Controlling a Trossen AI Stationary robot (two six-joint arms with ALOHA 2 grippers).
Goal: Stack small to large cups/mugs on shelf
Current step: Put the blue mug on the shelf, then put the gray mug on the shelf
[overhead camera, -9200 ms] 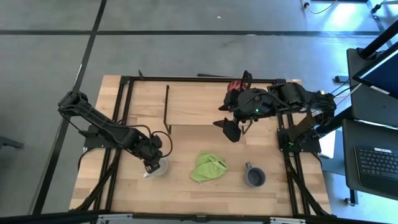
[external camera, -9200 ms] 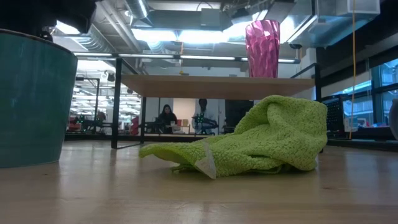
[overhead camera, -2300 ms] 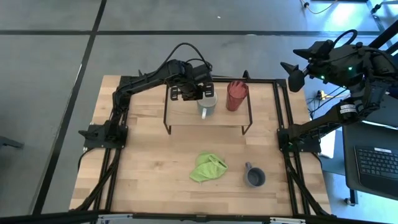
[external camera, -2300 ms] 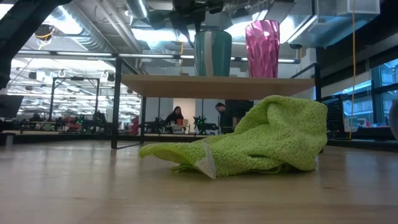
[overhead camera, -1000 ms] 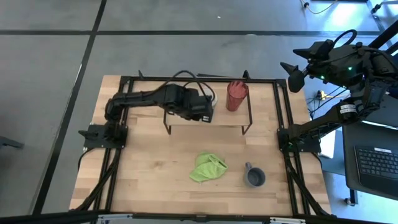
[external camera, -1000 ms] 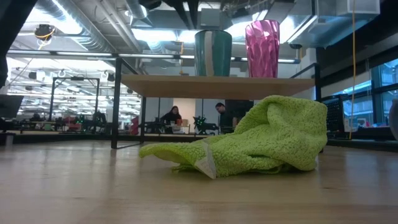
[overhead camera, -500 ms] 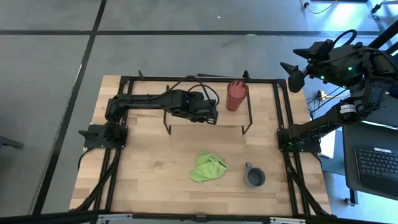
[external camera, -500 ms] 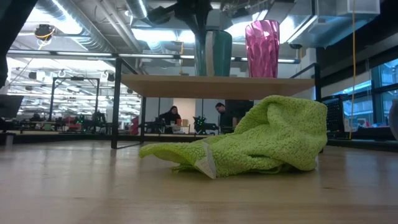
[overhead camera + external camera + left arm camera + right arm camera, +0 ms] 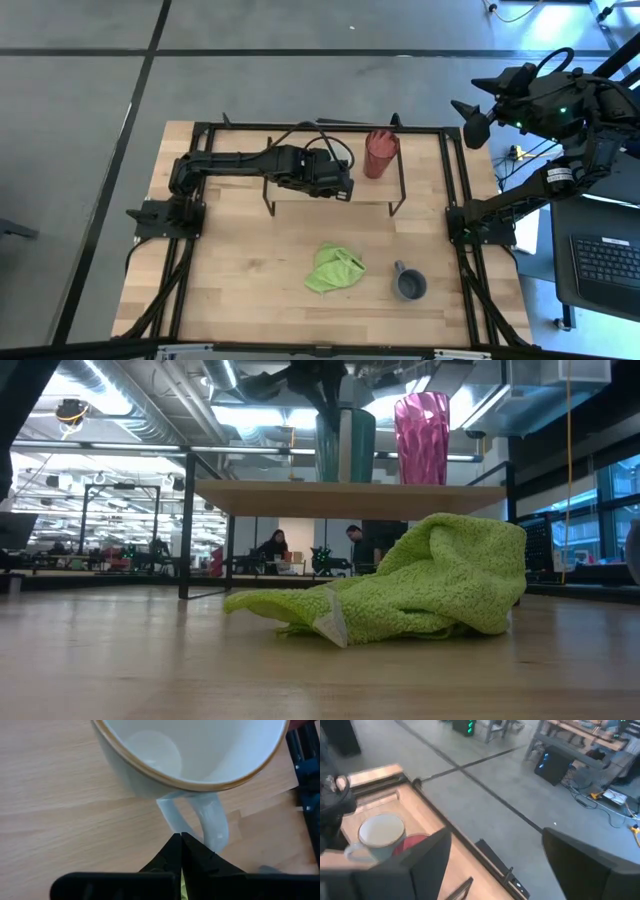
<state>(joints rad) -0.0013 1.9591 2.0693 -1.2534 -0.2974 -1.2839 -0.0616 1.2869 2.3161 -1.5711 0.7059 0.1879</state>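
The cream-white mug stands upright on the shelf, beside the red ribbed tumbler. In the high view the left arm hides the mug. My left gripper is shut, pointing down over the shelf on the mug's near side, its tips at the mug's handle. In the low view its fingers hang in front of the mug. The small grey-blue mug stands on the table at the near right. My right gripper waits open, high beyond the table's far right corner. My left gripper's shut fingertips come from above and stand right against the lower limb of the mug's handle, on the side away from the mug's body. I cannot tell whether they touch it. The mug stands upright on the shelf board.
A crumpled light green cloth lies on the table near its middle, left of the grey-blue mug. The shelf's black rod legs stand on the far half of the table. People sit in the room beyond the table.
My left gripper has moved toward the table's right and far edges and risen over the shelf in front of the cream-white mug. Its fingers now hang before the mug in the low view. The mug and tumbler stay upright on the shelf.
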